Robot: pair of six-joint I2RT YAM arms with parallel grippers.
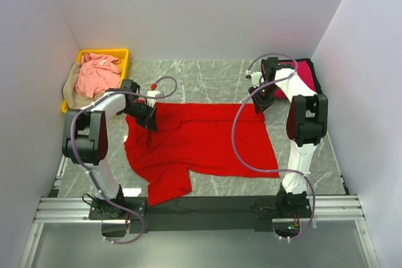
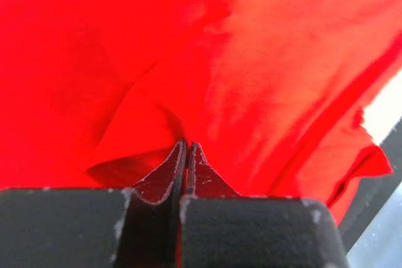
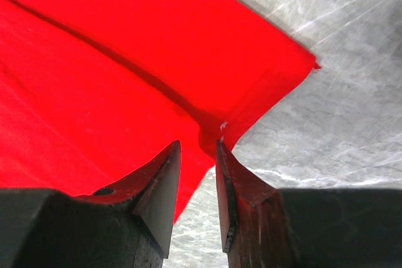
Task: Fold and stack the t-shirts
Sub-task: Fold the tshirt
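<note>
Fingers [image 2: 164,177] of the left gripper [image 2: 187,145] are clenched on a fold of the red shirt [image 1: 201,139] near its far left corner. The right gripper [image 3: 198,145] has the far right corner between slightly parted fingers; whether they pinch it I cannot tell. The shirt lies spread, long axis left to right, one sleeve toward the near edge. Bare table [image 1: 207,80] lies beyond its far hem, a bin [image 1: 124,54] far left, a crimson shirt [image 1: 306,73] far right.
</note>
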